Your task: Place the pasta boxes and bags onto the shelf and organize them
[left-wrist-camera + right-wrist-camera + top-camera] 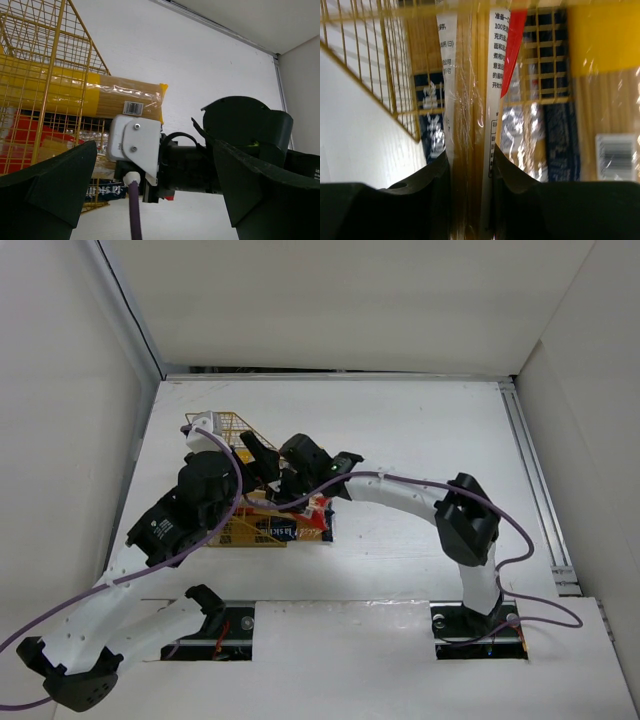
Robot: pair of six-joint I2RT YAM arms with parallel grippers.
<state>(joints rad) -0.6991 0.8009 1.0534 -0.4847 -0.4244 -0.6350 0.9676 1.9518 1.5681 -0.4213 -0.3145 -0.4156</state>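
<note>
Right gripper (470, 200) fills my right wrist view, clamped on a clear-wrapped spaghetti pack (470, 75) at the shelf (385, 65). Left wrist: left gripper (155, 150) spread wide, empty; a yellow bag (120, 100) lies through the rack. I judge the job well along, with this pack yet to place. Overhead: white table (430, 430), white walls (60, 390).

Your left arm (150, 625) and right arm (395, 492) are both white tubular links with chunky black joint housings, and each has a loose purple cable (134, 212) looping toward the lower part of the top view. Mid-frame in the left wrist view you get a white bracket (134, 142) with two screws and the purple lead plugged in beneath it. The left fingers (50, 187) are matte black wedges in the lower corners, and the right fingers (420, 200) are curved black along the bottom edge of the right wrist view.
</note>
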